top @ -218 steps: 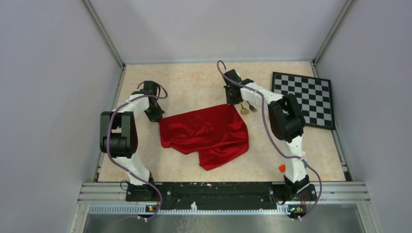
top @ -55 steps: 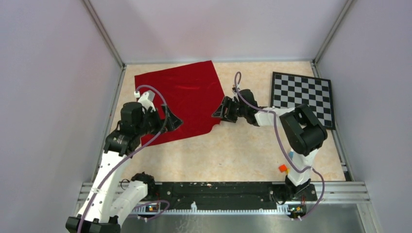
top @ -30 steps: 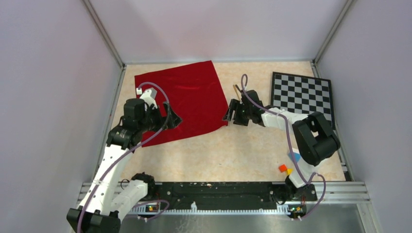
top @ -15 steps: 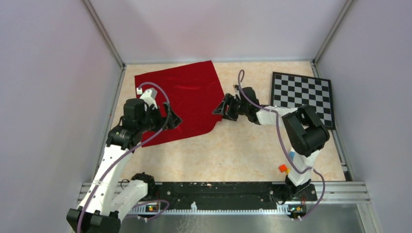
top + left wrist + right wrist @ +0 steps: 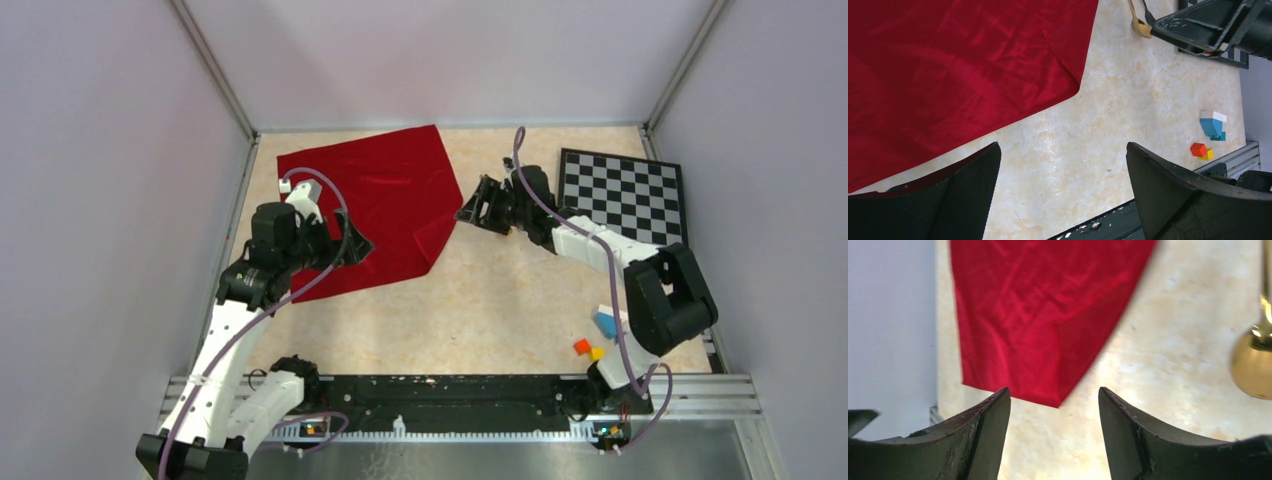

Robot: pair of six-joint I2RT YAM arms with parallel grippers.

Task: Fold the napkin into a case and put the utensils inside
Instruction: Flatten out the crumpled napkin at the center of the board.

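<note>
**Top view.** The napkin [image 5: 370, 200], a deep-red cloth with a satin sheen, lies spread flat at the upper left of the pale marbled surface [image 5: 500, 300]. Its lower-right corner is turned back on itself, so the fold into a case appears barely begun and no packet is formed yet. The left jaws stand wide apart over the napkin's lower edge and hold nothing. The right jaws, also apart and empty, sit just right of the turned corner, between the napkin and the checkered board [image 5: 625, 200]. This is probably because the utensils lie there. Small coloured blocks [image 5: 596, 335] lie close together at lower right.

**Left wrist view.** The cloth fills the upper left, finely creased and glossy, and the turned corner shows as a triangular flap at top centre. At upper right lie the spoon [image 5: 1139, 24], slim and gold with a small round bowl, and the thin dark fork [image 5: 1146, 7]. Both are off the napkin and just beside the right jaws. The black left jaws, one with a dotted pad, frame the lower corners with bare surface between them; whether one touches the cloth cannot be told.

**Right wrist view.** The napkin hangs blurred across the upper left, and the polished spoon bowl gleams at the right edge. The dark, scuffed jaws stand apart, with nothing between them.
</note>
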